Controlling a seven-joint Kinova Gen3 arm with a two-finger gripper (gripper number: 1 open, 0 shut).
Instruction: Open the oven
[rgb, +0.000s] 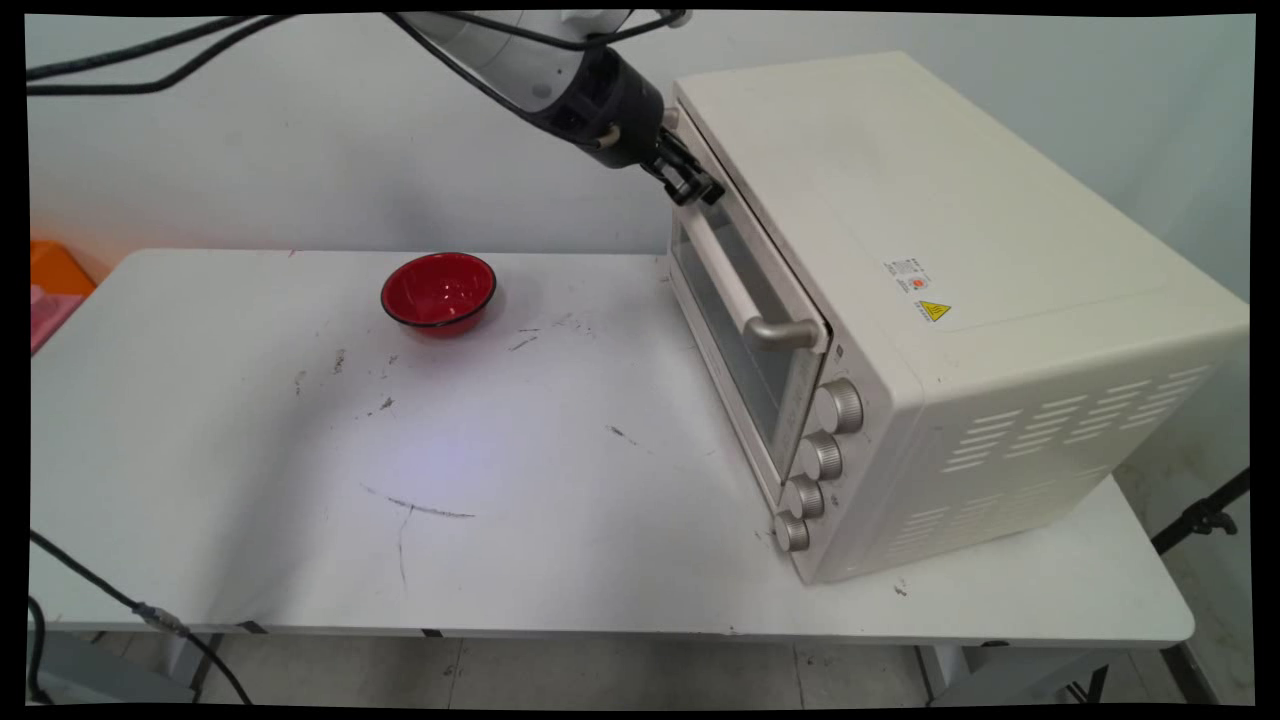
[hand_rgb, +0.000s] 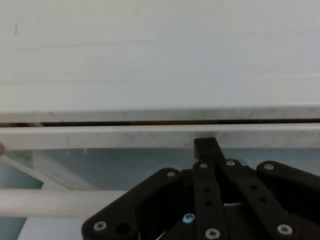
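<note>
Oven (rgb: 900, 300) on the table's (rgb: 300, 520) right has our gripper (rgb: 690, 183), fingers together, pressed at its door's (rgb: 740, 320) top edge, where we judge they could slip off the narrow lip.

An oven (rgb: 960, 300) stands on the right half of the worktop (rgb: 500, 520), its door (rgb: 745, 330) facing left, with a handle (rgb: 745, 295) across it. Four knobs (rgb: 820, 460) run down the front's near end. A bowl (rgb: 438, 291) sits toward the back, well left of the oven. The tool (rgb: 690, 180) is at the door's top edge, at the far end.
</note>
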